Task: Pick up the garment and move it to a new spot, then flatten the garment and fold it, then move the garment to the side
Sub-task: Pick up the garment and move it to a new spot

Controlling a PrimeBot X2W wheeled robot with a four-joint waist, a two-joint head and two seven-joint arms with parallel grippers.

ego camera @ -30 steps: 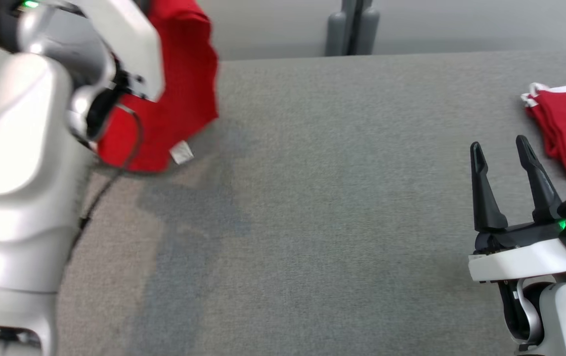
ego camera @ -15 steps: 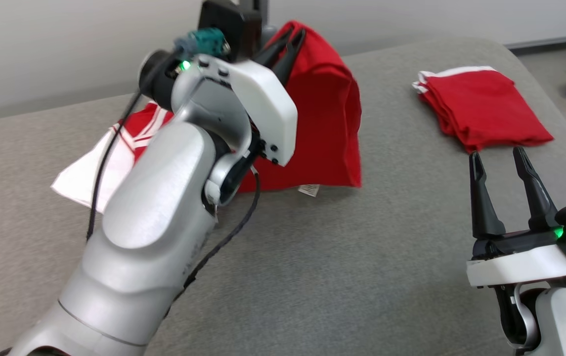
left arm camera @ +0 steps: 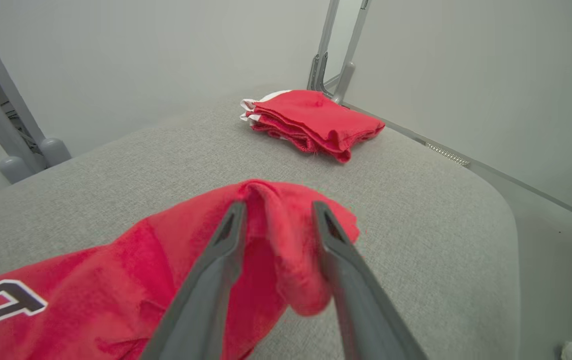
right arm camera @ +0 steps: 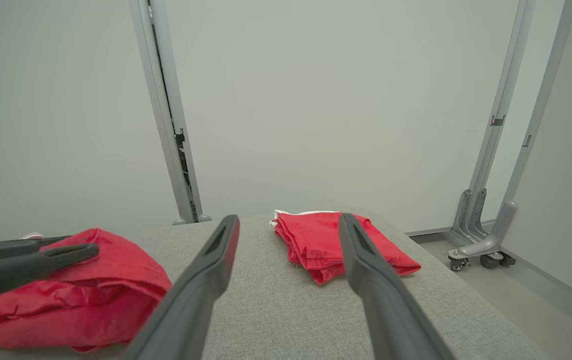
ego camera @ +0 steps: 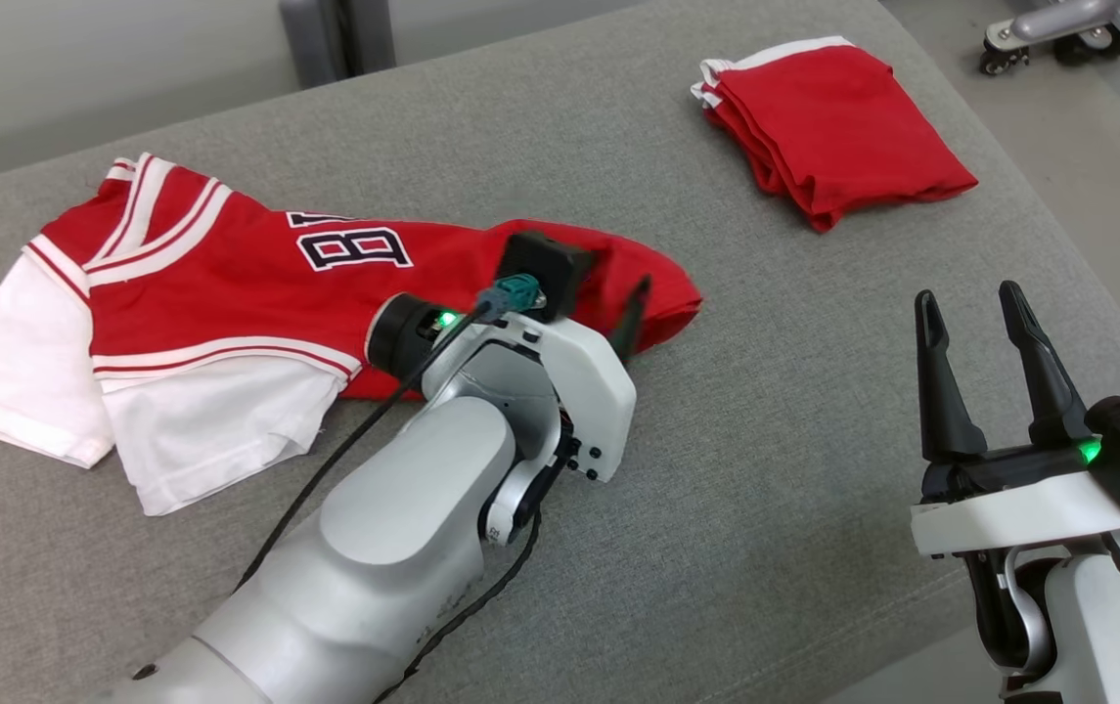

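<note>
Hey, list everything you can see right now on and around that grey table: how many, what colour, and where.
jersey: one, red with white sleeves and stripes, rumpled on the table's left half
folded garment: one, red with white trim, far right of the table
table: one, grey fabric top, under both garments
frame posts: several, grey metal, behind and right of the table
wheeled base: one, grey, on the floor past the far right corner
left hand: one, dark fingers, open astride the jersey's bunched right end
right hand: one, dark fingers, open, near right, holding nothing
</note>
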